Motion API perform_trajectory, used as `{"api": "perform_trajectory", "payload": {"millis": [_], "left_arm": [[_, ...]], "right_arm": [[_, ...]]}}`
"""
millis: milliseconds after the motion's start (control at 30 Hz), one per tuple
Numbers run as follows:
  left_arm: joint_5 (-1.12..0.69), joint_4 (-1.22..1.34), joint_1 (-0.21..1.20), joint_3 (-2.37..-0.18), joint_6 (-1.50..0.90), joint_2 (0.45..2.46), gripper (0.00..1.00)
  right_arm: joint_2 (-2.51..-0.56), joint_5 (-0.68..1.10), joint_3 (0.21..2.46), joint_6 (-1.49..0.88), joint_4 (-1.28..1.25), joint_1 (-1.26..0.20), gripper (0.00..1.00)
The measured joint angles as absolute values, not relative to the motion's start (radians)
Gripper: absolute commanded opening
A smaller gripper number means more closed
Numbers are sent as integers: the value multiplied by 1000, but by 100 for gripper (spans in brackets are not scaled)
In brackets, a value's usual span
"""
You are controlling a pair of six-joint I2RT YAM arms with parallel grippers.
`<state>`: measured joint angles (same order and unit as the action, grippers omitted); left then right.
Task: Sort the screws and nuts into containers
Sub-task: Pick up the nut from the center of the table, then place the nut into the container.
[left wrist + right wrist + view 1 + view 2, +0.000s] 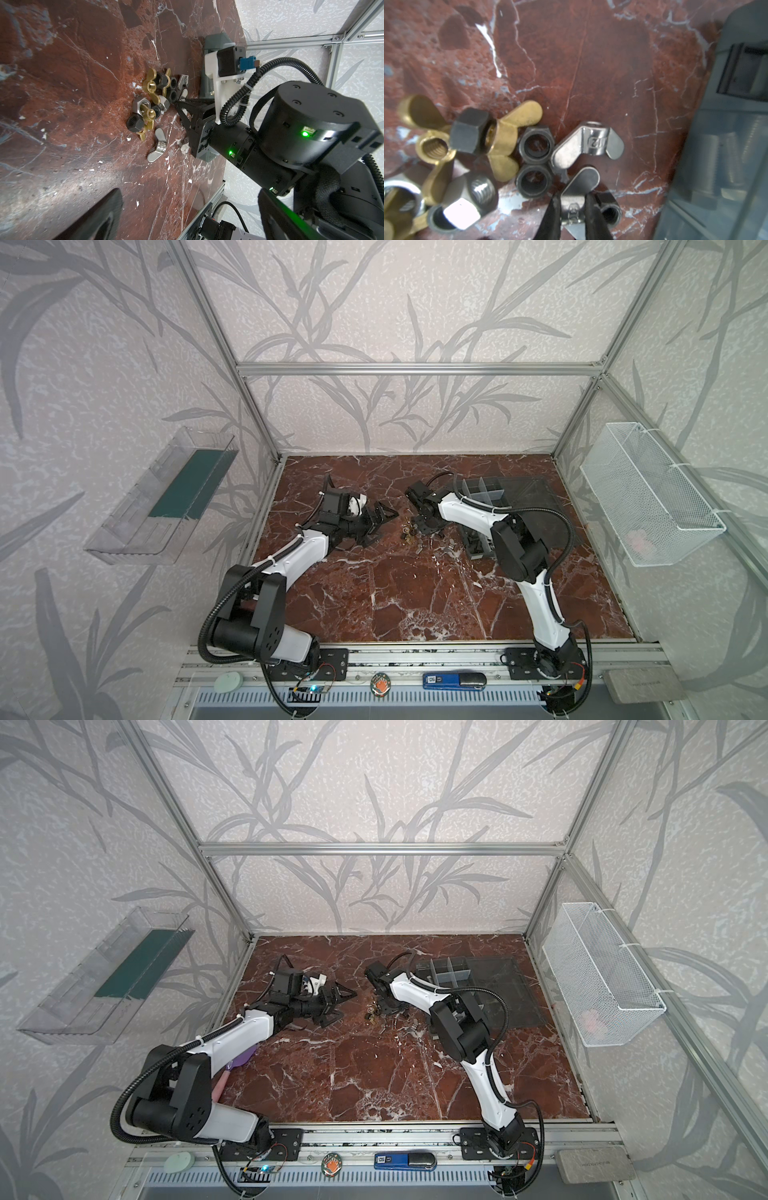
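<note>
Pile: nuts (153,99) lay loose on bench (395,593), near box (478,489).
Right jaws: pinched silver wing nut (583,180) at pile's edge; clear only in right wrist view, too small in top views.
Left jaws: spread wide, apart from pile, in both top views.

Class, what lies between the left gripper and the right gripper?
A small pile of brass wing nuts and hex nuts lies between left gripper and right gripper, in both top views.

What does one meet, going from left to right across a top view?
The clear wall bin → left end effector → pile of nuts → organizer box → white mesh basket.
</note>
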<state>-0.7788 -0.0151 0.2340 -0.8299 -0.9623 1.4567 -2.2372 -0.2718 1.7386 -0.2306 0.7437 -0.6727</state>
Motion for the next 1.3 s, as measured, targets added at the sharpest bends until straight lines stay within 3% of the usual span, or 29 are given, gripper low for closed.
{"api": "perform_trajectory", "payload": {"millis": [267, 567, 833, 1300], "left_arm": [[-775, -32, 278, -884, -951, 1469, 99], [-764, -30, 321, -916, -950, 1508, 99], [-758, -31, 326, -916, -950, 1510, 99], [-753, -39, 327, -928, -950, 1512, 99]], "right_arm": [[-2055, -245, 1629, -234, 746, -636, 16], [-1811, -245, 1512, -231, 733, -490, 16], [-1809, -236, 1409, -220, 719, -353, 17], [-1892, -202, 1390, -216, 672, -302, 25]]}}
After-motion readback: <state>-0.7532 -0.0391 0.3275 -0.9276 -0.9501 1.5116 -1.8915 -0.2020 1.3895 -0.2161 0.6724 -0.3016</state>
